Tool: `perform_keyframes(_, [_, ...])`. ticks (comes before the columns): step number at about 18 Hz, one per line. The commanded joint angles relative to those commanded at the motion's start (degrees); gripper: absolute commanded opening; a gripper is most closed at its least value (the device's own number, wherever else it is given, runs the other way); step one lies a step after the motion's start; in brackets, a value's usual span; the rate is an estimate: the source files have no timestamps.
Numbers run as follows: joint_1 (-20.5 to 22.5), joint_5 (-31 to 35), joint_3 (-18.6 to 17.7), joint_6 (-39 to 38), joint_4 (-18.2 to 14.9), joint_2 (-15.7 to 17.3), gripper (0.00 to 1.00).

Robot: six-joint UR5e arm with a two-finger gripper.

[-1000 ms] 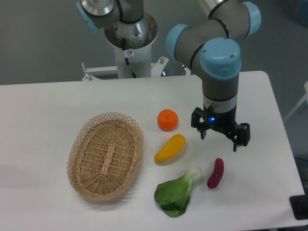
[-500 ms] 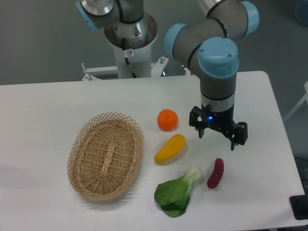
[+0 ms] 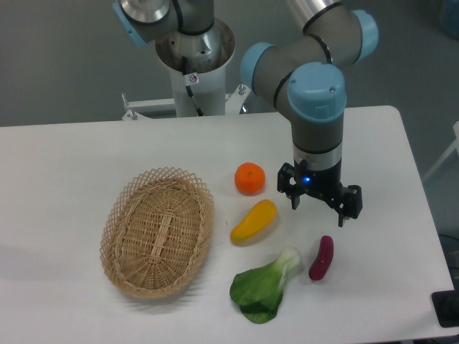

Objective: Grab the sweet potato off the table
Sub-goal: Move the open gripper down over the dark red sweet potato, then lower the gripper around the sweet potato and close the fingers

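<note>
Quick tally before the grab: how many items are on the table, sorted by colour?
Orange: 1, the orange
Yellow: 1, the squash
Purple: 1, the sweet potato
Green: 1, the bok choy
Tan: 1, the basket
Total: 5 on the table

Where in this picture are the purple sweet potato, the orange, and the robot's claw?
sweet potato (image 3: 321, 257), fixed camera view, middle of the tuber.
orange (image 3: 249, 178), fixed camera view, centre of the fruit.
gripper (image 3: 319, 208), fixed camera view, midway between its two fingertips, open above the table.
</note>
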Motion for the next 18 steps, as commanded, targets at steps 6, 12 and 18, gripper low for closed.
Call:
perform_keyframes(6, [-0.5, 0.3, 0.0, 0.5, 2.9, -5.6, 1.0])
perform_keyframes(12, [1.4, 0.0, 5.3, 3.6, 3.3, -11.7, 1.0])
perform_keyframes(18, [2.5, 0.3, 5.4, 7.6, 5.9, -14.7, 1.0])
